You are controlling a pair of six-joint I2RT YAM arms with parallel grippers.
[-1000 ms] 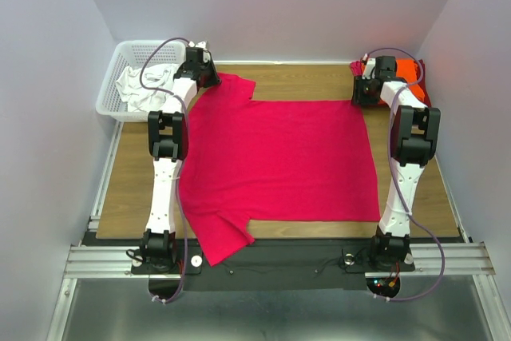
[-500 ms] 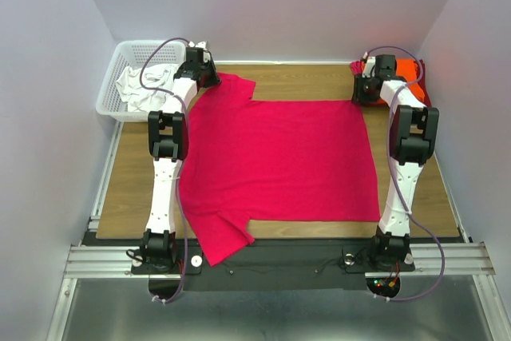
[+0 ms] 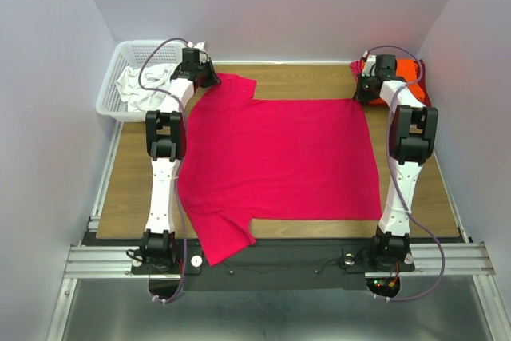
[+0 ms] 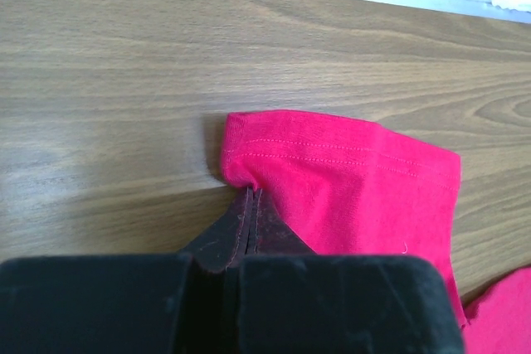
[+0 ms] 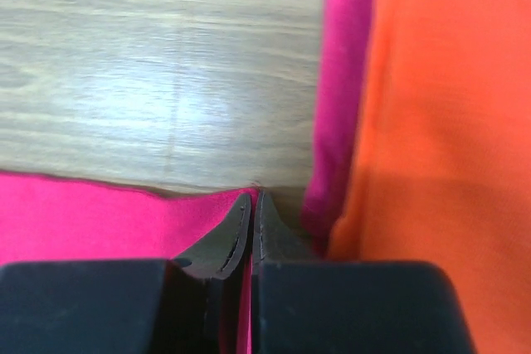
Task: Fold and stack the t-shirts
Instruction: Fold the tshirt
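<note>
A bright pinkish-red t-shirt lies spread flat over the wooden table. My left gripper is at its far left sleeve; in the left wrist view the left gripper is shut on the sleeve's hem. My right gripper is at the shirt's far right corner; in the right wrist view the right gripper is shut on the pink cloth. An orange t-shirt lies folded at the far right, on a magenta-red one; it also shows in the right wrist view.
A white plastic basket with pale cloth stands at the far left, on the table's corner. The near left sleeve hangs over the table's front edge. White walls enclose the back and both sides.
The right gripper has closed, and both grippers now hold the pinkish-red shirt's far corners. The shirt lies as before.
</note>
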